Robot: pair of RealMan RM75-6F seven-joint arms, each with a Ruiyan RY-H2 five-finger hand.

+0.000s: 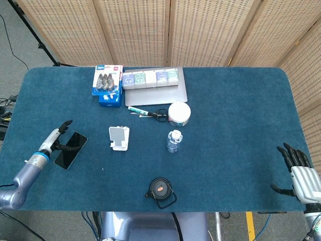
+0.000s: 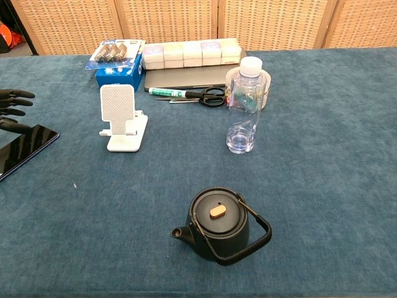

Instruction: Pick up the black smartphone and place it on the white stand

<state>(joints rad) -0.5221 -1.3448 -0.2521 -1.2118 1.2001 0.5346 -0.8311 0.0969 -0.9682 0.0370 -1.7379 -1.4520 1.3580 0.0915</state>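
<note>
The black smartphone (image 1: 70, 150) lies flat on the blue table at the left, also seen at the chest view's left edge as the smartphone (image 2: 25, 151). My left hand (image 1: 56, 138) hovers just left of it with fingers spread and thumb reaching toward the phone's edge, holding nothing; its fingertips (image 2: 13, 105) show in the chest view. The white stand (image 1: 119, 137) sits upright right of the phone, the same stand (image 2: 122, 124) in the chest view. My right hand (image 1: 300, 173) hovers open at the table's front right corner.
A black teapot (image 2: 218, 225) sits near the front centre. A clear water bottle (image 2: 244, 107) and a round white tub (image 1: 179, 114) stand mid-table. Scissors (image 2: 209, 95), a pen, a laptop (image 1: 156, 92) with boxes and a blue package (image 1: 107, 86) lie at the back.
</note>
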